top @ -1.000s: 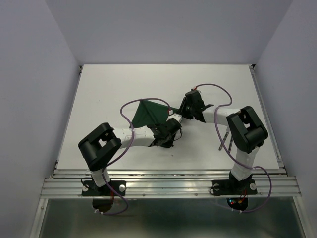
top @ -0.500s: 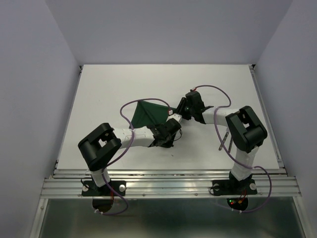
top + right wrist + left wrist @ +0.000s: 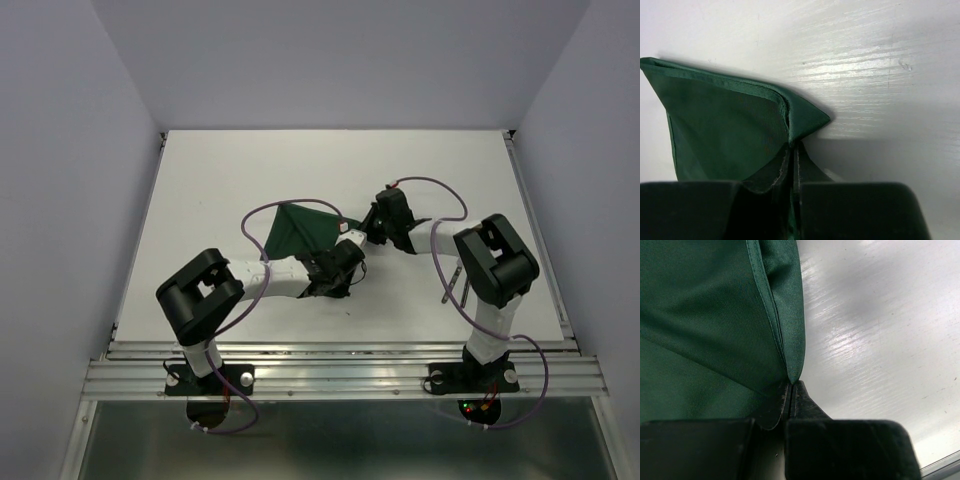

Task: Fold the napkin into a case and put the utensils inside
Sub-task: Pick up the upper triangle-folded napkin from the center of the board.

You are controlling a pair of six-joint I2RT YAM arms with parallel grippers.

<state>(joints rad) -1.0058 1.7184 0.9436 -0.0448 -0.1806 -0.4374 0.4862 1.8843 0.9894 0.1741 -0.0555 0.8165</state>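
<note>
The dark green napkin (image 3: 298, 228) lies partly folded near the table's middle, its right part under the arms. My left gripper (image 3: 345, 250) is shut on a napkin corner; the left wrist view shows the cloth edge (image 3: 785, 325) pinched between closed jaws. My right gripper (image 3: 372, 232) is shut on another napkin corner, and the right wrist view shows the cloth (image 3: 735, 130) rising from its closed jaws. The two grippers sit close together at the napkin's right side. The utensils (image 3: 457, 283) lie at the right, by the right arm's elbow, mostly hidden by it.
The white table (image 3: 220, 180) has a metal rail along its near edge (image 3: 340, 350). Purple cables loop above both wrists. Lavender walls close in the left, right and back.
My right gripper has drawn slightly down and left toward the left gripper with its napkin corner. The left gripper has barely moved.
</note>
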